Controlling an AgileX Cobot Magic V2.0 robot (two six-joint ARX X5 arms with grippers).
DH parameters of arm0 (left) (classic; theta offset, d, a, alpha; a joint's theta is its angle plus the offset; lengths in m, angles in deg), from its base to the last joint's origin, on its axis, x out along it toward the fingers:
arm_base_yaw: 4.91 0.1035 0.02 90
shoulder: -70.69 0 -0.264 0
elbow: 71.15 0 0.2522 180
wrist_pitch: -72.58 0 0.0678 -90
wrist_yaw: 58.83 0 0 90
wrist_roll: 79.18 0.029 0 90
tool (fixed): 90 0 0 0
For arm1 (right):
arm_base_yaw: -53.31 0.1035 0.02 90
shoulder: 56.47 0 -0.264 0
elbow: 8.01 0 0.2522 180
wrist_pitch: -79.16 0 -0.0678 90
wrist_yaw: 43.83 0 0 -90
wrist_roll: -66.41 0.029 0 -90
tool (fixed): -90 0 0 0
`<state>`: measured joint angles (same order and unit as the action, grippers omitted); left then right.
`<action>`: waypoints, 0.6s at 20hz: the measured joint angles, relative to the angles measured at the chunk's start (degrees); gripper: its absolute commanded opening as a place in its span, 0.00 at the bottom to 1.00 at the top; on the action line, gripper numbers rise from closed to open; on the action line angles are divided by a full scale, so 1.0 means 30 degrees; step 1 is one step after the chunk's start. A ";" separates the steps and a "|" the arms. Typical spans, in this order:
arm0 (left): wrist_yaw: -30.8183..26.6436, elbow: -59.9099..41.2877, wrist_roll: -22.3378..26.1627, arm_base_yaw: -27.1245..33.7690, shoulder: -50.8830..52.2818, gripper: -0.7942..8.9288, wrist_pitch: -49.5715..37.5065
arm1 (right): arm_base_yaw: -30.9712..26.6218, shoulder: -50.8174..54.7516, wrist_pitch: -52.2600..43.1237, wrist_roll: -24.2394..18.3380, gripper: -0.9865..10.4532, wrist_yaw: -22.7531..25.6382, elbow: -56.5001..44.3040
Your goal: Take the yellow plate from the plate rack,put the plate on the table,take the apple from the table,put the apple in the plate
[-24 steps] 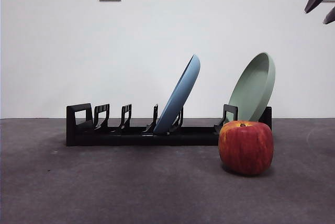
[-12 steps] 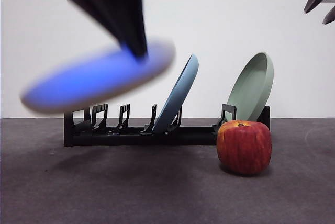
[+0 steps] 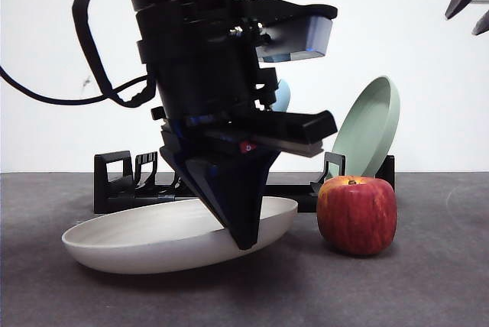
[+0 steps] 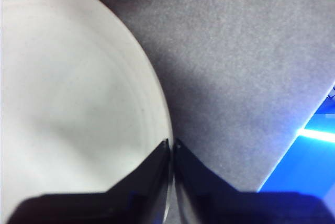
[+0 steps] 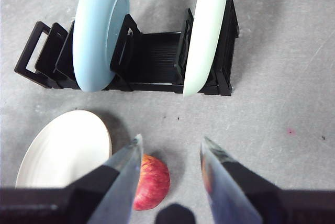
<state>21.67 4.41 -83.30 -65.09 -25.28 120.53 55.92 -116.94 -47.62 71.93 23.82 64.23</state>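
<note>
Here the table [image 3: 428,289] lies dark grey and speckled under everything. On it, behind the left gripper [image 3: 243,241], runs the plate rack [image 5: 152,59], long, low and black, with a light blue plate [image 5: 99,30] and a pale green plate [image 5: 205,30] standing on edge in its slots, the green one nearer the rack's closed end.

The left gripper comes down from above, big and dark in the front view, its two jaws pinched together on the rim of the yellow plate [image 3: 168,235]. The plate sits low on the table in front of the rack, tilted a little, the gripped edge raised and the far edge down near the surface; whether its underside touches the table all along I cannot tell.

The apple [image 3: 357,215] stands on the table just beside that gripped edge, apart from the plate.

The right gripper [image 5: 170,169] hangs high above the apple, jaws partly open, holding nothing.
</note>
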 measured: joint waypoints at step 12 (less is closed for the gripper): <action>-0.0583 0.0933 -0.0102 0.0182 0.6251 0.44 -0.0612 | 0.3249 0.0000 0.0080 -0.0525 0.46 0.2076 0.0007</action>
<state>19.92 7.21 -83.61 -64.54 -6.52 118.70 65.67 -116.94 -47.38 70.36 30.05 64.25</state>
